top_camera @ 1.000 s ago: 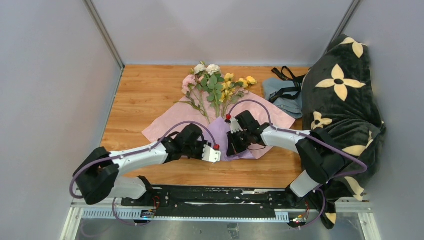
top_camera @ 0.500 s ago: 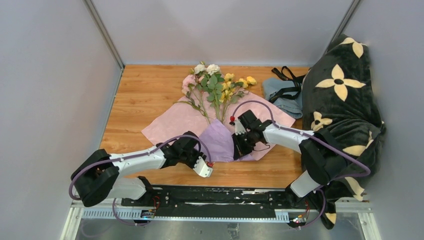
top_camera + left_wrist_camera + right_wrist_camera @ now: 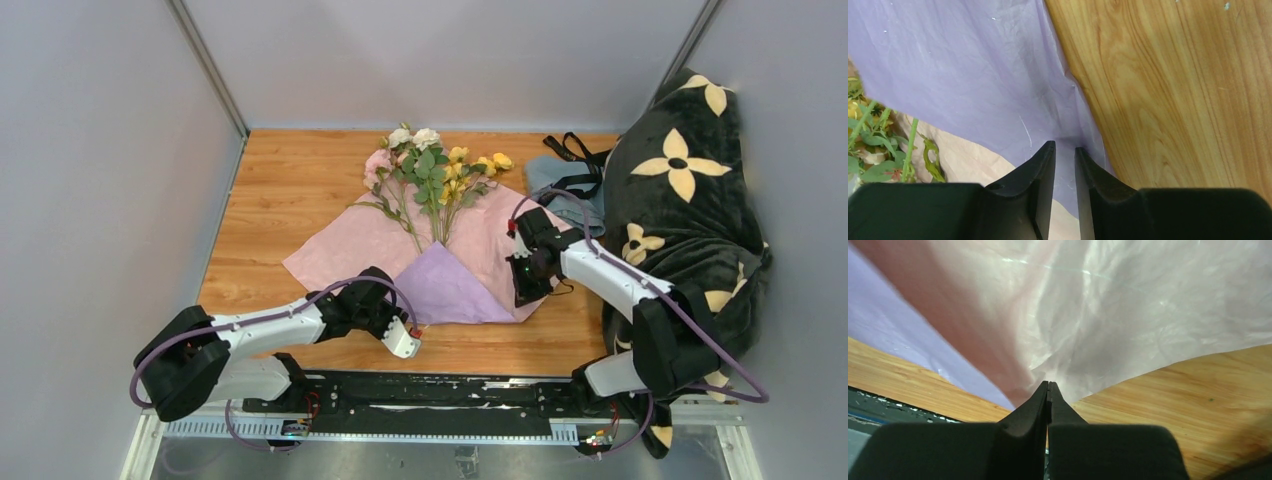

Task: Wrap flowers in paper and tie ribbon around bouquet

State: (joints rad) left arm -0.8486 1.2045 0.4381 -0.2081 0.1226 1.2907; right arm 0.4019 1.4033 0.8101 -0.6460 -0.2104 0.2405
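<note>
Top external: where's the paper (image 3: 350,245)?
— On the desk (image 3: 280,180) under the flowers (image 3: 430,165), lavender side folded over the stems.
— Hands?
— Right hand (image 3: 1048,383) is shut, empty, above its pink edge; left hand (image 3: 1064,147) narrowly parted at its lavender corner.

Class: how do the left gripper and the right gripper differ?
The left gripper has jaws slightly apart; the right gripper is shut, empty, moving over the paper. The left gripper is by its purple flap; the right gripper is at its pink edge. Both have black fingers.

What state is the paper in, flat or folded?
Partly folded: the paper lies spread pink side up, its near corner turned back toward the flowers, purple showing.
</note>
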